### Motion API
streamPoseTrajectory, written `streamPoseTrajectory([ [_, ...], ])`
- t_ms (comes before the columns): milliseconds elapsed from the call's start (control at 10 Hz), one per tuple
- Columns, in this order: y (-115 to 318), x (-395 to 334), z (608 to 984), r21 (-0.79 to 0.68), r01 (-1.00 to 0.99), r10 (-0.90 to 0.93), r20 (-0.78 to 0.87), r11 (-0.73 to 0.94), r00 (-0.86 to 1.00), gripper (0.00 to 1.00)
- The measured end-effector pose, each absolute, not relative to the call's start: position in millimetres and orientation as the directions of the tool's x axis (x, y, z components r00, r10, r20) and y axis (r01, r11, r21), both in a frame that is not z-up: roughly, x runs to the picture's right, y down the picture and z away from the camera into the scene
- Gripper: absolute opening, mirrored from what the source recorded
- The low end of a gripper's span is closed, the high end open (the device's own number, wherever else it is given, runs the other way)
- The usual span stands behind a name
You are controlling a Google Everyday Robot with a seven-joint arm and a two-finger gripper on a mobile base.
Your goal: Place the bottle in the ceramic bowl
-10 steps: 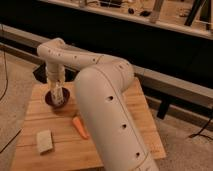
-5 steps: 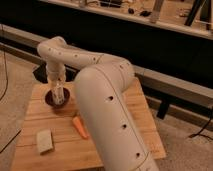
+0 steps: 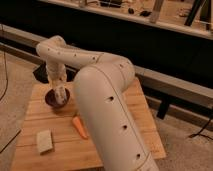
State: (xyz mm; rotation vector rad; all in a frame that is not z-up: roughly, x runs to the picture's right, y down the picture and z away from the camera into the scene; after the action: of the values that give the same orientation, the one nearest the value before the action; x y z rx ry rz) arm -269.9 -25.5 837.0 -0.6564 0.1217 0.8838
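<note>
Placement is the step in hand: my gripper [image 3: 58, 83] hangs straight down over the small round dark maroon ceramic bowl [image 3: 52, 99] at the far left of the pale wooden table [image 3: 140, 112], with the slim pale bottle [image 3: 59, 95] standing roughly upright at its tip and reaching into the bowl's opening. Whether I am clasping the bottle or have let it go I cannot tell, since wrist and bottle blur into one light column. The bottle lies directly below my wrist, in line with it, its lower end seemingly inside the bowl, though I cannot say whether it touches the bottom. The next move, as I judge it, calls for lifting straight up so I do not tip the bottle or drag the bowl. A tall bottle in a shallow bowl may topple against the rim. Nearer the camera lie a short orange carrot-like piece [image 3: 79, 127] and a pale rectangular sponge-like block [image 3: 44, 141], well apart from the bowl.
</note>
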Motion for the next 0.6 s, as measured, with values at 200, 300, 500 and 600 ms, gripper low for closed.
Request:
streamPoseTrajectory([
  [200, -23.6, -271.2, 834.6, -0.488, -0.748, 0.677, -0.36, 0.45, 0.642, 0.8],
  [300, -23.1, -271.3, 833.9, -0.489, -0.748, 0.678, -0.36, 0.449, 0.642, 0.8],
  [500, -24.1, -270.4, 832.3, -0.491, -0.749, 0.68, -0.358, 0.446, 0.64, 0.8],
  [600, -25.6, -269.5, 830.9, -0.491, -0.75, 0.683, -0.356, 0.444, 0.637, 0.8],
])
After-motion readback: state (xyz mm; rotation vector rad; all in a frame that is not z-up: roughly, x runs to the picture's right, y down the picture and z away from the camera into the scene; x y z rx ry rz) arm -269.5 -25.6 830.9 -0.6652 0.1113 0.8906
